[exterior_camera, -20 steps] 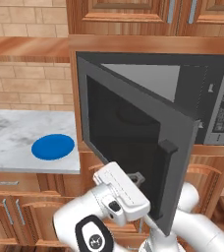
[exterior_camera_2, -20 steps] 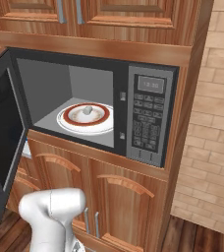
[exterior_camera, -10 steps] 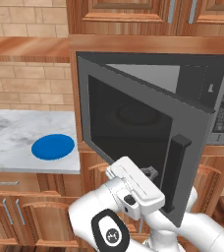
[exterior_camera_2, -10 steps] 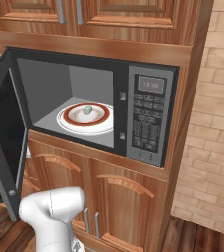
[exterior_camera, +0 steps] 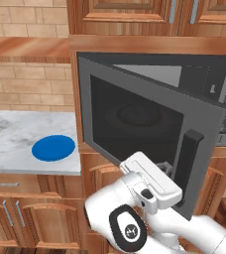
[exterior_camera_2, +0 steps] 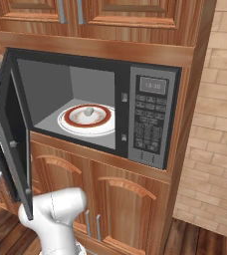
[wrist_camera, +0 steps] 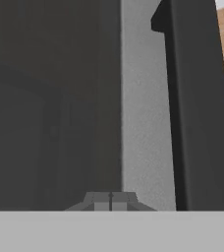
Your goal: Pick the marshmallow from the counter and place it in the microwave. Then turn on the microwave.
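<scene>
The marble counter (exterior_camera: 16, 149) bears a blue plate (exterior_camera: 53, 148), seemingly bare.

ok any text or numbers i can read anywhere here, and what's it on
Microwave display: pale digits show, too blurred to read.
Keypad: the buttons carry small marks, too small to read.
Round badge on the arm's joint: a white emblem, not legible as text.
Door, handle, blue plate, counter: no lettering to be seen.
</scene>
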